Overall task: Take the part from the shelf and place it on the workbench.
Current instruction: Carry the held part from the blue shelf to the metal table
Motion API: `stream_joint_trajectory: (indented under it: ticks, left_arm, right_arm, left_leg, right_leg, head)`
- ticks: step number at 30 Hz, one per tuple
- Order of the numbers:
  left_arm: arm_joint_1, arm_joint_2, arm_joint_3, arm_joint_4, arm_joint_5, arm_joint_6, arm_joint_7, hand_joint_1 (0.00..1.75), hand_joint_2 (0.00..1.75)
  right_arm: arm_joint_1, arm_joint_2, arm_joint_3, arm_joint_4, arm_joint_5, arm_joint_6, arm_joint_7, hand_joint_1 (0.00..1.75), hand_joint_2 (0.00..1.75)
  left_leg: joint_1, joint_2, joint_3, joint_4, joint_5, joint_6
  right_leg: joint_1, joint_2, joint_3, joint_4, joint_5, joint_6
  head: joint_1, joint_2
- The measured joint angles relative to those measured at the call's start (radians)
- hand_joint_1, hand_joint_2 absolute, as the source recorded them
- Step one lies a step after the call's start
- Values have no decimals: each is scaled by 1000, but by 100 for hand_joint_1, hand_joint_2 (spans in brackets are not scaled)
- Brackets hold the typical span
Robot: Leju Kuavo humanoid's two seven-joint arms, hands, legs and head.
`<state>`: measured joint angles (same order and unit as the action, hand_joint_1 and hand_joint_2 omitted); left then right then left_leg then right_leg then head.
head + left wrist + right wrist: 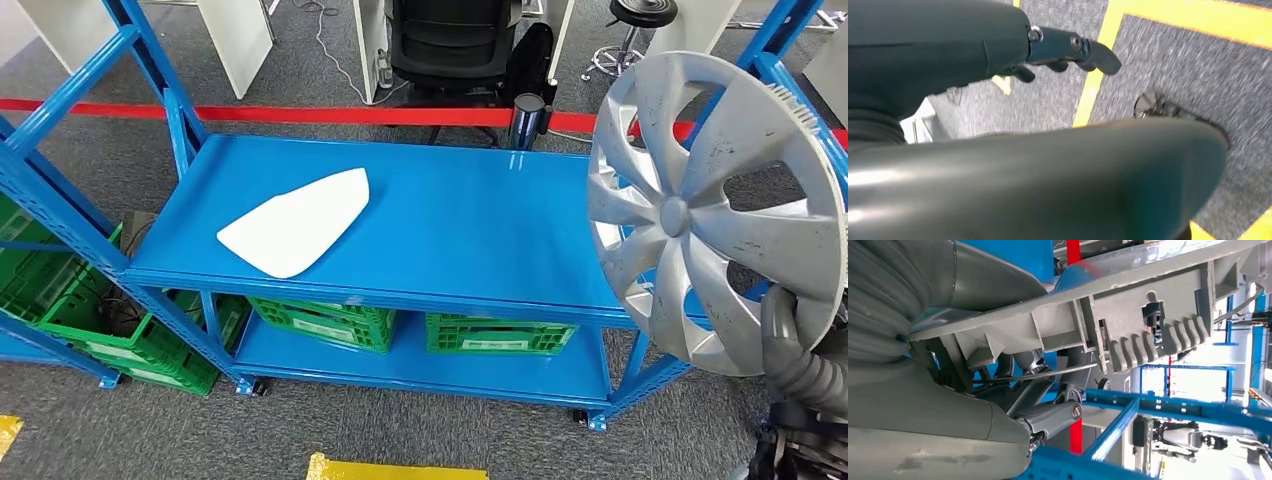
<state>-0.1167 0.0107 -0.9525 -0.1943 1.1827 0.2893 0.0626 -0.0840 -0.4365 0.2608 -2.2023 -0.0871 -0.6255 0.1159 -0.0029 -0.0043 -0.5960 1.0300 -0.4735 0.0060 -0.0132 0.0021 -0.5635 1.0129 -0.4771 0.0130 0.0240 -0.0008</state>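
Closest to me, at the robot's right side, the right hand (1013, 405) has hold of the silver hubcap (715, 210). From the wrist camera the thick thumb lies along the cap's outer face while the darker fingers (1048, 417) curl in behind the rim, against the ribbed grey back of the part, so the cap's lower edge is pinched between them. From the head camera the cap stands nearly upright, its spoked face turned toward the camera, raised clear of the shelf board and overlapping the shelf's right end; the ribbed grey wrist cover comes up beneath its lower rim.

The left hand (1068, 52) hangs low over grey carpet marked with yellow tape; its dark fingers (1098, 55) are curled loosely with nothing in them.

Beyond the cap, the blue shelf (480, 220) carries a flat white panel (297, 222) lying on the left half of its upper board, well apart from the cap. Green crates (320, 322) sit on the lower board and to the left on the floor. Farther back a red tape (330, 115) runs across, with a black office chair (455, 45) behind it.
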Motion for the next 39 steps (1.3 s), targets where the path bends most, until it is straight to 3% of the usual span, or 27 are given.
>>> stream_joint_trajectory:
  ticks: [2,4,5,6,7,9,11,14,15,17,19,20,21,22,25,27,30,32,34,35,36,37,39]
  left_arm:
    - [0,-1,1,0,2,1,5,0,0]
    - [0,-2,1,0,2,0,14,0,0]
    - [1,-3,1,0,1,0,20,0,0]
    - [1,-4,1,0,-1,-1,26,0,0]
    - [1,-4,1,0,-3,-1,31,0,0]
    - [0,-4,1,1,-11,-1,40,0,0]
    - [-2,-4,1,1,-17,0,47,0,0]
    - [-1,-3,1,1,-20,3,52,0,0]
    - [0,-2,1,1,-20,4,51,0,0]
    - [0,2,1,2,-18,6,49,0,0]
    - [0,5,1,2,-16,7,47,0,0]
    - [0,6,1,2,-16,7,46,0,0]
    - [0,6,1,2,-15,7,46,0,0]
    - [0,6,1,2,-15,6,46,0,0]
    - [-1,6,1,2,-14,6,44,0,0]
    - [-1,6,1,2,-10,6,35,0,0]
    - [-1,8,3,3,10,4,15,0,0]
    - [0,9,9,3,31,6,1,0,0]
    - [0,8,17,3,46,10,-5,0,0]
    - [0,9,21,3,50,12,-6,0,0]
    - [0,10,23,3,53,15,-7,0,0]
    - [0,12,25,3,55,17,-8,0,0]
    - [-1,18,29,3,58,22,-6,0,0]
  right_arm:
    - [-3,-2,0,-2,3,-3,8,175,175]
    - [-5,-2,0,-4,10,-9,16,175,175]
    - [-4,-3,0,-4,16,-12,22,175,175]
    - [-1,-4,0,-5,21,-16,29,175,175]
    - [2,-6,0,-7,26,-20,35,175,175]
    - [10,-9,-2,-13,37,-28,45,175,175]
    - [14,-14,-6,-22,44,-35,51,175,175]
    - [19,-20,-11,-32,52,-40,57,175,175]
    - [22,-22,-12,-33,54,-40,60,175,175]
    - [27,-26,-12,-35,57,-41,64,175,175]
    - [29,-27,-12,-36,59,-41,65,175,175]
    - [30,-27,-11,-36,59,-41,66,175,175]
    - [31,-27,-12,-37,60,-41,66,175,175]
    - [32,-28,-12,-38,60,-41,66,175,175]
    - [33,-30,-12,-40,60,-40,66,175,175]
    - [31,-31,-12,-42,60,-39,66,175,175]
    - [24,-32,-9,-43,59,-35,61,175,175]
    - [18,-31,-6,-42,54,-30,51,175,175]
    - [12,-29,-1,-42,50,-26,41,175,175]
    - [11,-28,2,-41,48,-25,38,175,175]
    - [9,-27,4,-41,47,-25,37,175,175]
    - [8,-26,6,-40,46,-26,36,175,175]
    - [9,-24,10,-38,42,-29,30,175,175]
  left_leg:
    - [2,0,-37,81,-55,-8]
    - [8,0,-90,213,-118,-13]
    - [9,0,-103,253,-128,-14]
    - [10,1,-99,256,-121,-13]
    - [10,1,-74,220,-99,-12]
    - [9,0,4,86,-49,-5]
    - [6,0,55,-5,-31,3]
    - [4,1,58,-23,-22,18]
    - [6,2,55,-26,-15,24]
    - [9,3,43,-30,0,35]
    - [6,3,25,-29,12,40]
    - [4,3,15,-27,17,41]
    - [3,3,6,-25,23,41]
    - [1,3,-3,-23,28,40]
    - [-2,3,-22,-15,40,34]
    - [-3,4,-30,-12,50,24]
    - [-4,3,-41,-3,52,8]
    - [-1,1,-71,62,-9,-2]
    - [3,1,-113,188,-93,-9]
    - [5,1,-126,242,-115,-11]
    - [6,1,-124,268,-118,-12]
    - [7,1,-105,258,-103,-12]
    - [7,0,-16,141,-59,-7]
  right_leg:
    - [-3,-3,-4,-7,10,-9]
    - [-1,-3,-13,-6,17,-12]
    - [0,-3,-17,-5,19,-12]
    - [1,-3,-21,-4,22,-11]
    - [1,-3,-23,-3,24,-10]
    - [2,-3,-26,0,28,-4]
    - [5,-3,-33,3,34,7]
    - [2,-3,-43,4,45,26]
    - [1,-3,-51,15,33,31]
    - [-1,-3,-83,89,-32,39]
    - [-1,-2,-123,215,-112,43]
    - [-1,-2,-130,260,-131,43]
    - [-1,-2,-123,273,-131,42]
    - [0,-2,-98,247,-114,40]
    - [4,-2,28,55,-59,27]
    - [9,-2,62,-4,-56,19]
    - [6,-5,53,-14,-39,4]
    - [0,-9,40,-21,-23,-7]
    - [1,-9,22,-20,-9,-13]
    - [2,-9,12,-18,0,-14]
    - [2,-9,1,-16,7,-13]
    - [2,-9,-9,-13,13,-12]
    - [2,-8,-23,-7,21,-7]
  head:
    - [-11,0]
    - [-22,0]
    - [-24,0]
    - [-26,0]
    - [-29,0]
    - [-38,0]
    - [-43,0]
    - [-41,0]
    - [-40,0]
    - [-31,0]
    - [-16,0]
    - [-11,0]
    - [-7,0]
    - [-4,0]
    - [3,0]
    - [5,0]
    - [3,0]
    - [-6,0]
    - [-17,0]
    - [-21,0]
    - [-24,0]
    - [-27,0]
    - [-35,0]
